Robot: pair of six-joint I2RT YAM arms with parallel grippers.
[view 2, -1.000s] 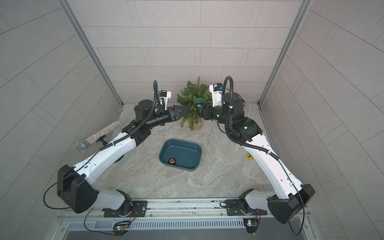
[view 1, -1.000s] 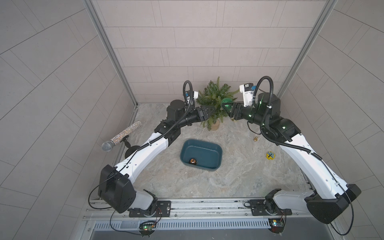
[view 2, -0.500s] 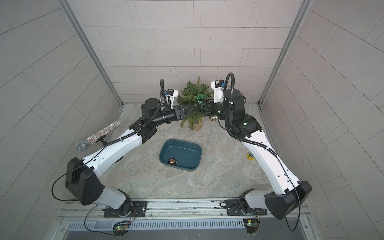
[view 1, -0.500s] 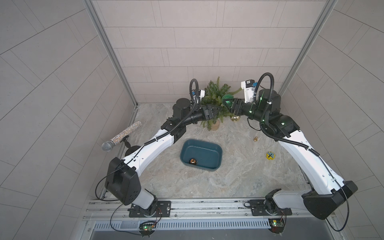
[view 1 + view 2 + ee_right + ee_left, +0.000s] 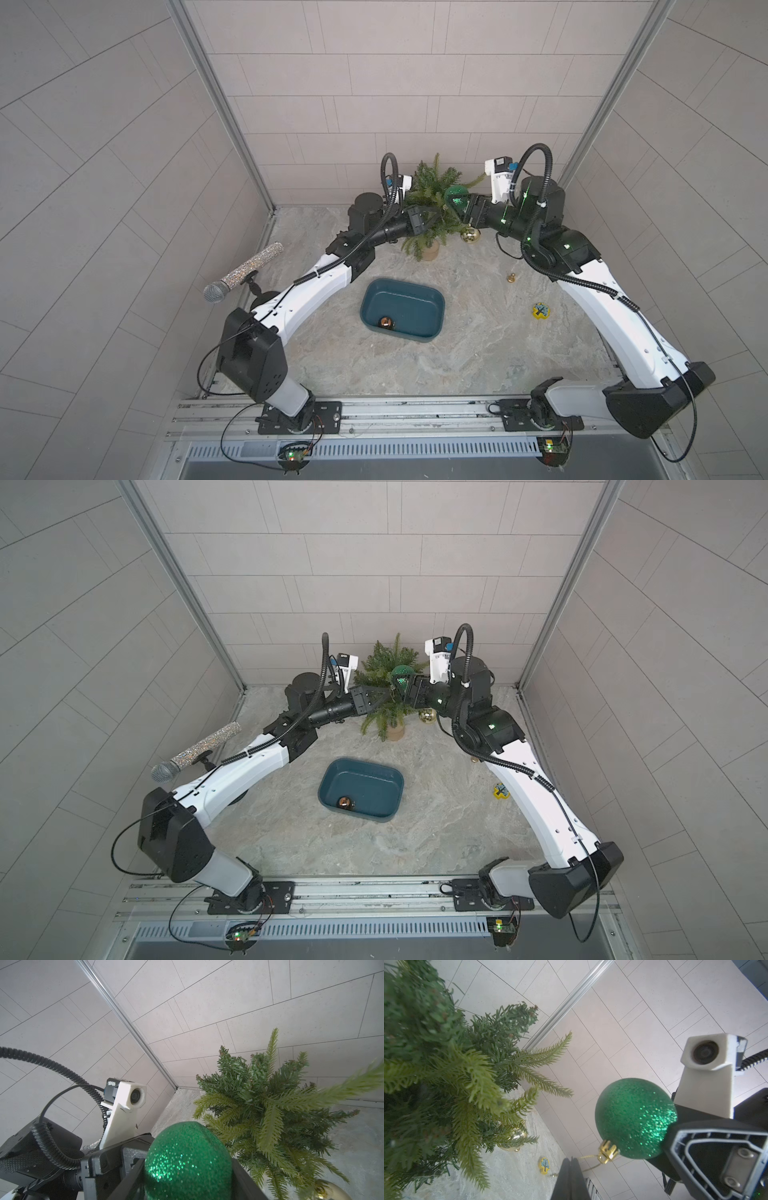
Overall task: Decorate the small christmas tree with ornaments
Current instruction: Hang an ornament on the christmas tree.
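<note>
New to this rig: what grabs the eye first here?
The glittery green ornament, clamped in the right jaws beside the small christmas tree at the back, with the left jaws pinched shut on its gold loop. Next, the teal tub in the middle, holding a copper ornament.

A deep teal plastic tub (image 5: 415, 307) with rounded corners sits open-topped near the middle of the grey marble-patterned worktop (image 5: 478, 353). Left of the tub in both top views, well apart from it at the worktop's edge, a silver glitter-covered microphone (image 5: 245, 269) lies tilted on a small black stand (image 5: 253, 283), its mesh head nearer the front. On the tub's other side, a tiny gold bell-shaped piece (image 5: 511, 277) stands toward the back, and a flat yellow disc with a tree picture (image 5: 541, 310) lies farther out, level with the tub. Pale grey tiled walls (image 5: 415, 83) enclose the worktop; a metal rail (image 5: 415, 411) runs along the front.
</note>
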